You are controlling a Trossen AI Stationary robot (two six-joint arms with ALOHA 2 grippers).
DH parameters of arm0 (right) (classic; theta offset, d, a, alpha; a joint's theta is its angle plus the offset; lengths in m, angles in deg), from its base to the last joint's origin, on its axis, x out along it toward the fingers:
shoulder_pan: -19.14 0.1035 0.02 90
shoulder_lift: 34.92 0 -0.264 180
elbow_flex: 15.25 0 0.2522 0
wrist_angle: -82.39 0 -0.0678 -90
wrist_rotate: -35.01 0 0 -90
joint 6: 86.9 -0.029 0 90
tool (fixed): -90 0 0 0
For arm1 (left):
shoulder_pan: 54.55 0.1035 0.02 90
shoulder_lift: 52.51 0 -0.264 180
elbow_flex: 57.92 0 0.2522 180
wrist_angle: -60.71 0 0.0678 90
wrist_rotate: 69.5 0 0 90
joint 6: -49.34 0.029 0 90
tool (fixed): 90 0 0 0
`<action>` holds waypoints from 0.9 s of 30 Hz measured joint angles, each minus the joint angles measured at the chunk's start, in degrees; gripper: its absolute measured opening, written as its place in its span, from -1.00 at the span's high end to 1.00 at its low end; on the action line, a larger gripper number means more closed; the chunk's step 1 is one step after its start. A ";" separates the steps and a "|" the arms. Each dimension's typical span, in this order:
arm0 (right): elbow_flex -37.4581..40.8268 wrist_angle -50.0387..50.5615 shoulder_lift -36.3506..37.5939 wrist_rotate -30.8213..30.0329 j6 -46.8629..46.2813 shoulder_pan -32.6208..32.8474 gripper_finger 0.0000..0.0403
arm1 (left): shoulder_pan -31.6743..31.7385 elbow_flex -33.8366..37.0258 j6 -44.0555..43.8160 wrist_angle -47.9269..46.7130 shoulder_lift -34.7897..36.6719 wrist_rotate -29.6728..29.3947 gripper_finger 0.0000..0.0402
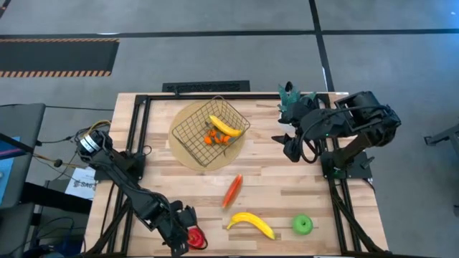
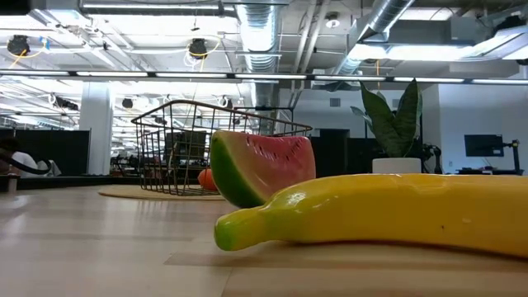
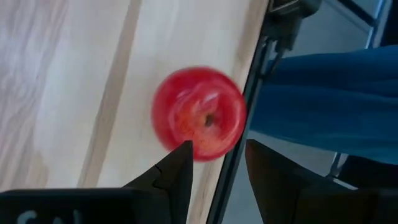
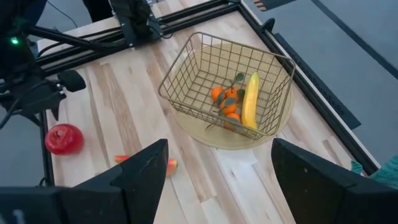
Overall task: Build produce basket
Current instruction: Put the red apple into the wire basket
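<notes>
With the basket (image 1: pixel 209 131) already holding a banana and the orange pieces, I'm working on the red apple (image 1: pixel 196 237) at the table's near edge. My left gripper (image 1: pixel 181 240) hovers part-open beside it, seemingly empty; next I must straddle it squarely.

Your two arms (image 1: pixel 136 193) are dark, jointed, trailing black cables; the left gripper (image 3: pixel 217 168) has matte black wedge fingers.
</notes>
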 joint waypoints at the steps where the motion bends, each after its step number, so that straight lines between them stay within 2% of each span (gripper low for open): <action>1: 0.00 0.00 0.00 -0.01 0.00 0.00 -0.50 | 0.00 0.00 0.59 0.77 0.00 -0.15 0.34; 10: -0.02 0.00 0.00 0.00 -0.02 0.00 -0.50 | -0.54 0.02 7.51 2.37 0.00 -1.41 0.34; 17: -0.02 0.00 0.00 0.00 0.66 0.00 -0.50 | -0.61 0.02 10.55 2.28 -0.24 -4.99 0.34; 27: -0.04 0.00 0.02 -0.02 0.82 -0.07 -0.50 | -0.63 0.11 10.52 3.17 -3.87 -4.85 0.34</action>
